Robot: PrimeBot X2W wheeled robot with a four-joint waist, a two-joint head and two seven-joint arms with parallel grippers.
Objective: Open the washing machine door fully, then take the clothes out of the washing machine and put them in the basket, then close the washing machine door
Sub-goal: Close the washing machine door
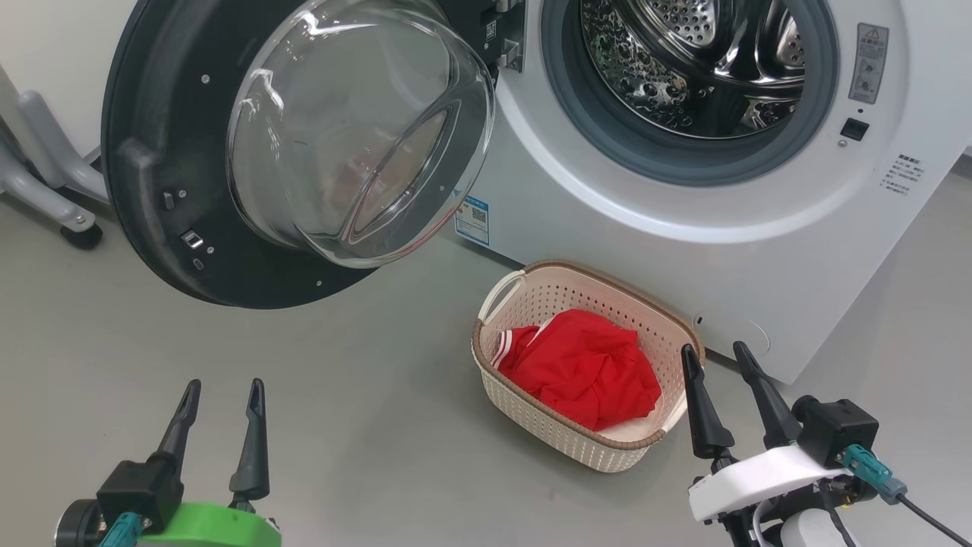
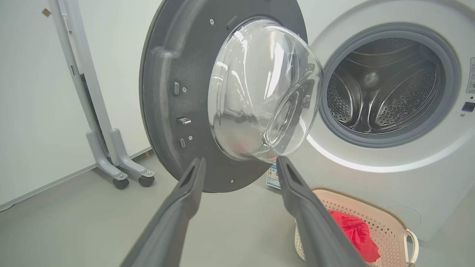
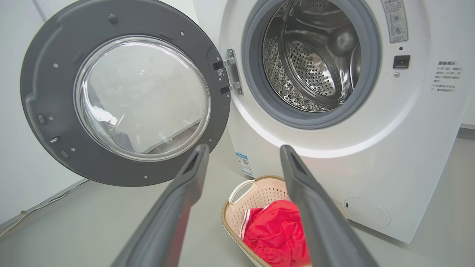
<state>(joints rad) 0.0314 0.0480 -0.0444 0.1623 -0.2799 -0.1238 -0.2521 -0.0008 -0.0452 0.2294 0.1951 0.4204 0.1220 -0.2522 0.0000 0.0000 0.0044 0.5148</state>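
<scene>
Washing machine [image 1: 683,251]: one door [image 1: 167,152] swung wide off its left side. One blue sticker [image 1: 471,219] with QR code low on front. Grey warning label [image 1: 869,62] and small print right of drum, both unreadable. One basket [image 1: 547,437] at machine's foot, red clothes [image 1: 588,368] heaped inside. Left gripper [image 1: 225,384], right gripper [image 1: 712,348]: two, both spread wide, holding nothing.

floor [image 1: 342,425]: plain grey, smooth and matt, meeting a pale wall [image 1: 61,38] at the left.
washing machine [image 1: 607,251]: white front-loader, standing with its base on the floor, at the back right.
basket [image 1: 562,437]: cream, perforated, brown-rimmed; upright on the floor just beside the machine's lower front panel; touching it or not, cannot tell.
wheeled stand [image 1: 45,190]: grey legs on black castors, on the floor at the far left by the wall, well apart from the basket.
</scene>
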